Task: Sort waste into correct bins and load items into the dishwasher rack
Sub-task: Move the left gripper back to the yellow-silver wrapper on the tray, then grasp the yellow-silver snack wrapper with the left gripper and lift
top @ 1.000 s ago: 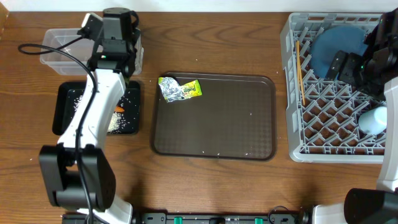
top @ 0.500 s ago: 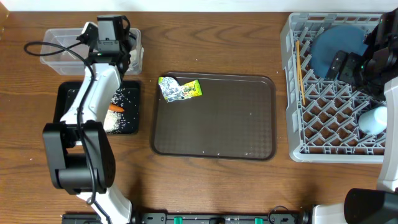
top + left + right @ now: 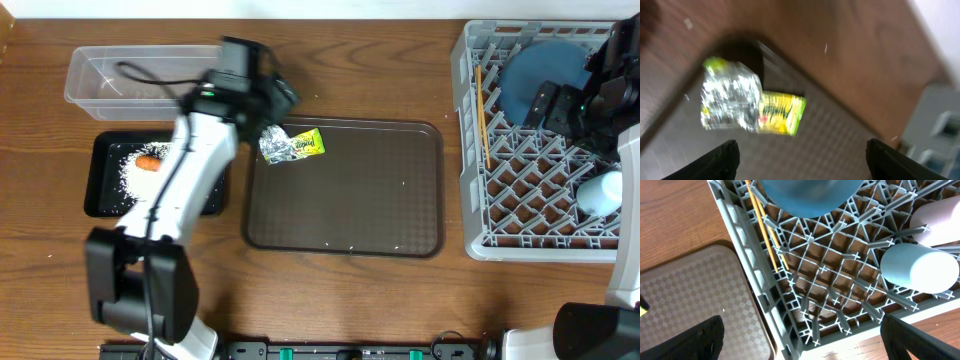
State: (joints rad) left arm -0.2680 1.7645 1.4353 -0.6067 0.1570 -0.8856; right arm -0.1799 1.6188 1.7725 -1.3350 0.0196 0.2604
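Note:
The crumpled silver wrapper [image 3: 290,145] [image 3: 747,100] with yellow-green print lies on the back left corner of the brown serving tray [image 3: 345,200]. My left gripper [image 3: 272,102] [image 3: 802,165] hovers just behind it, open and empty. White rice [image 3: 135,170] and the orange carrot [image 3: 150,162] lie in the black tray [image 3: 100,195]. The clear tub [image 3: 140,80] stands behind it. The grey rack [image 3: 475,150] [image 3: 747,265] holds the dark blue dish [image 3: 545,75] [image 3: 810,195], the chopsticks [image 3: 482,110] [image 3: 765,230] and a light blue cup [image 3: 600,192] [image 3: 920,267]. My right gripper [image 3: 545,105] [image 3: 805,345] hangs open over the rack, empty.
A paler rounded piece [image 3: 940,217] lies beside the cup in the rack. The left arm's cable loops over the clear tub. Bare wooden table [image 3: 350,70] runs between the serving tray and the rack and along the front edge.
My left arm has swung right from over the clear tub to the wrapper's corner of the serving tray, and its jaws have opened. The carrot shows farther left in the black tray. The right arm is still.

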